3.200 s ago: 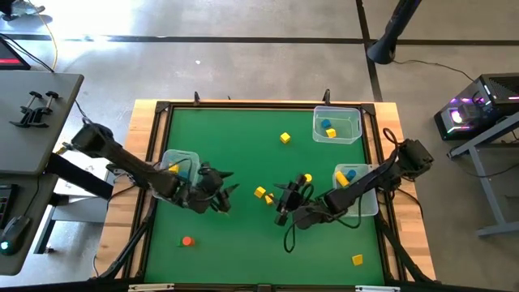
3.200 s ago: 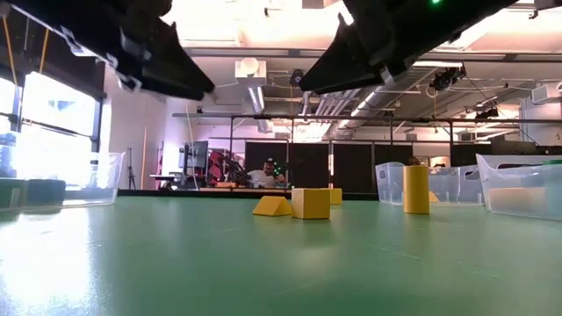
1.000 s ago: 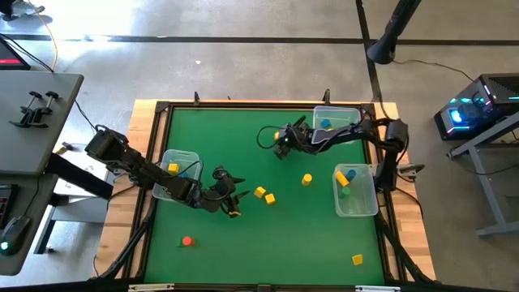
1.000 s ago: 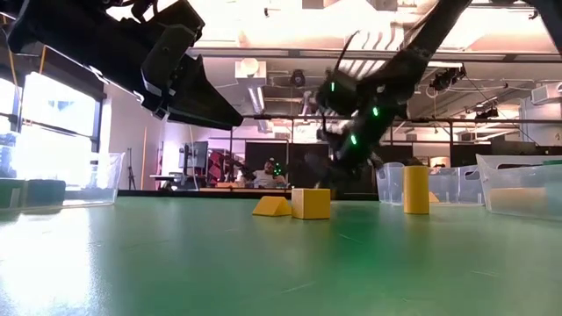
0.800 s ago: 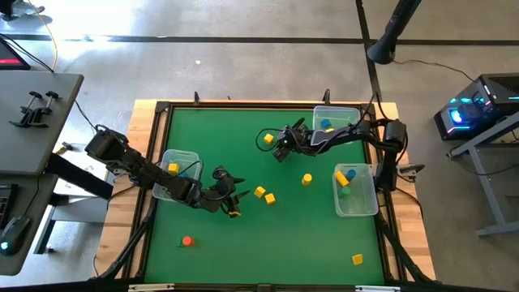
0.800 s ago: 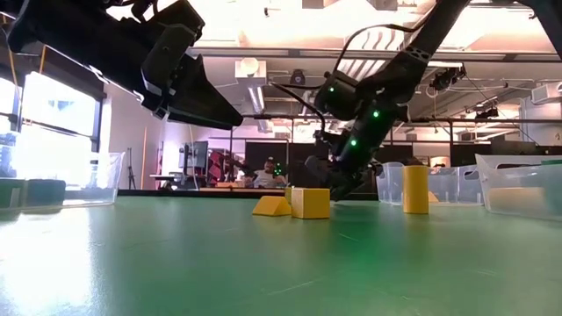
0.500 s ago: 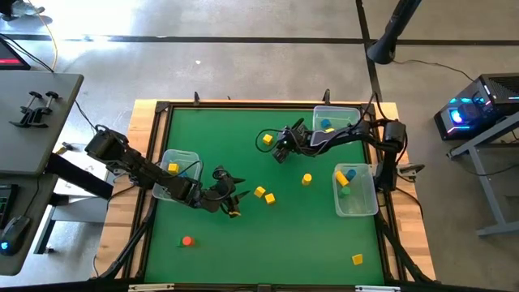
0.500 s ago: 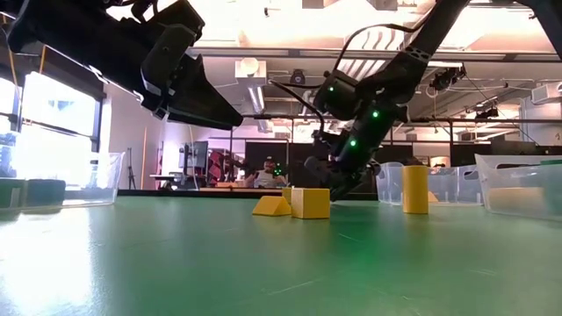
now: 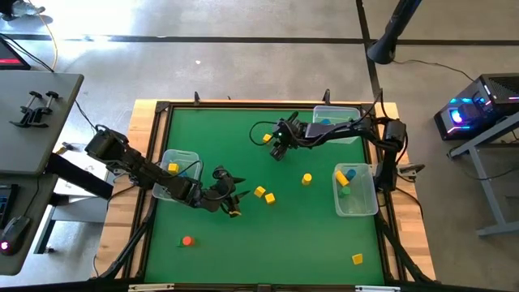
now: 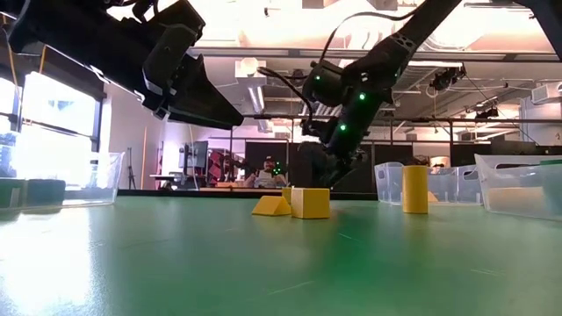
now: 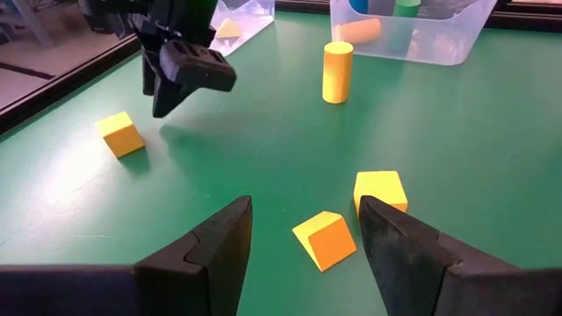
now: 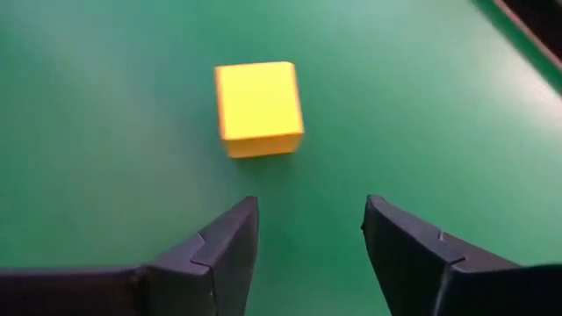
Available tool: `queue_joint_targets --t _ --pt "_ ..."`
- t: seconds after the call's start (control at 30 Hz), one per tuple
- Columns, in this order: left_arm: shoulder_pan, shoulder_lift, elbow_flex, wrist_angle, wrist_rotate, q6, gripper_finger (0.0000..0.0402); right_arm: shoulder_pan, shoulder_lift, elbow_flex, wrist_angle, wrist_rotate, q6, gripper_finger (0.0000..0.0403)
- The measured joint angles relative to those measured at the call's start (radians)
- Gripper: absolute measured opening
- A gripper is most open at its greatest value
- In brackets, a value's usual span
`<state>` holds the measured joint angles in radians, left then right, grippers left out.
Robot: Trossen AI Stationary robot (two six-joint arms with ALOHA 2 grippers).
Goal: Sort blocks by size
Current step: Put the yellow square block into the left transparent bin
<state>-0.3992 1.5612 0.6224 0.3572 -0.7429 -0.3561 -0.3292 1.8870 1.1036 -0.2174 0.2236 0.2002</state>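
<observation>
My right gripper (image 9: 275, 149) hangs open over the far middle of the green table, slanting down. A small yellow cube (image 9: 267, 139) (image 12: 259, 107) rests flat on the table just beyond its fingertips, untouched. My left gripper (image 9: 234, 203) (image 11: 303, 237) waits open, low over the table's middle left. Just ahead of it lie a yellow wedge (image 11: 325, 239) and a yellow cube (image 11: 379, 189). A yellow cylinder (image 9: 306, 178) stands upright right of centre. An orange-red block (image 9: 187, 241) and another yellow block (image 9: 357, 259) lie near the front edge.
Three clear bins hold sorted blocks: one at the left (image 9: 180, 156), one at the far right (image 9: 318, 123), one at the right (image 9: 358, 212). A raised black frame (image 9: 154, 146) rims the table. In the low view, a person sits far off in the room behind.
A second ago my right gripper stood low over the yellow cube. The cube now lies free, a little farther toward the table's left edge. My right gripper has since stayed low over the table and tipped; its fingers stay apart.
</observation>
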Motion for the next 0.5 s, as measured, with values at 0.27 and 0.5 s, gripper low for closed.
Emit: queue_joint_targets --t 0.27,0.5 --pt "0.0 0.0 0.0 -0.001 0.0 -0.009 0.0195 -0.001 -0.001 0.001 0.11 -0.146 -0.001 0.0252" --pt "0.0 0.0 0.0 -0.001 0.0 -0.008 0.0195 -0.001 0.043 0.003 0.227 -0.004 0.002 0.0262"
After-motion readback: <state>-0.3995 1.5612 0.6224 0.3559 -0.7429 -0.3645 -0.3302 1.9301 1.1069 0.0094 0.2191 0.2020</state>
